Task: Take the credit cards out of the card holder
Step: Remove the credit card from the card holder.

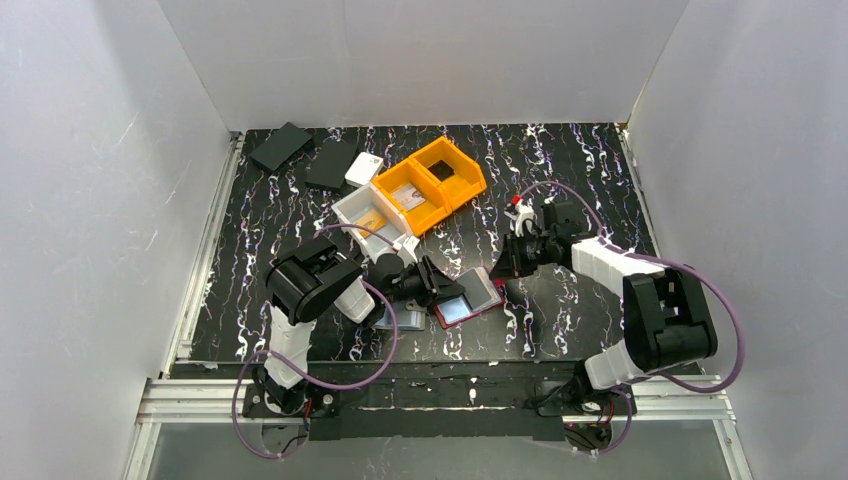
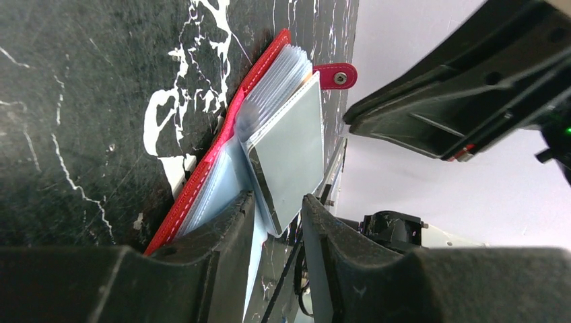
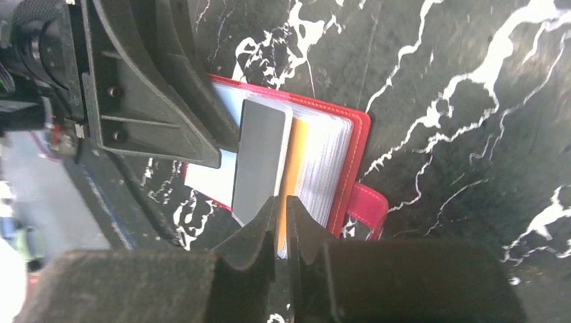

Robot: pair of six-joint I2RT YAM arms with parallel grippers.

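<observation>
At the table's [image 1: 600, 160] far left lie two flat black pads [image 1: 280, 146], with a small white item [image 1: 364, 169] just beside them. Next comes a row of bins [image 1: 440, 180], white then orange. Nearer, in the middle, the left gripper [image 2: 277, 202] lies low over the open red holder [image 1: 470, 297]. The holder rests flat on the table between the two arms, its clear sleeves fanned up. The left gripper's jaws stand apart and clamp nothing. One finger [image 2: 222, 235] is over the holder's left page, and the corner of a grey card [image 2: 286, 148] pokes into the gap between them. Just right of the grey card, an orange card [image 3: 294, 161] stands out of the sleeves. The right gripper [image 3: 281, 202] reaches in from the right, its jaws almost together, and is clear of that orange card's edge. The holder's snap tab [image 3: 367, 205] lies flat on the table beside it.
</observation>
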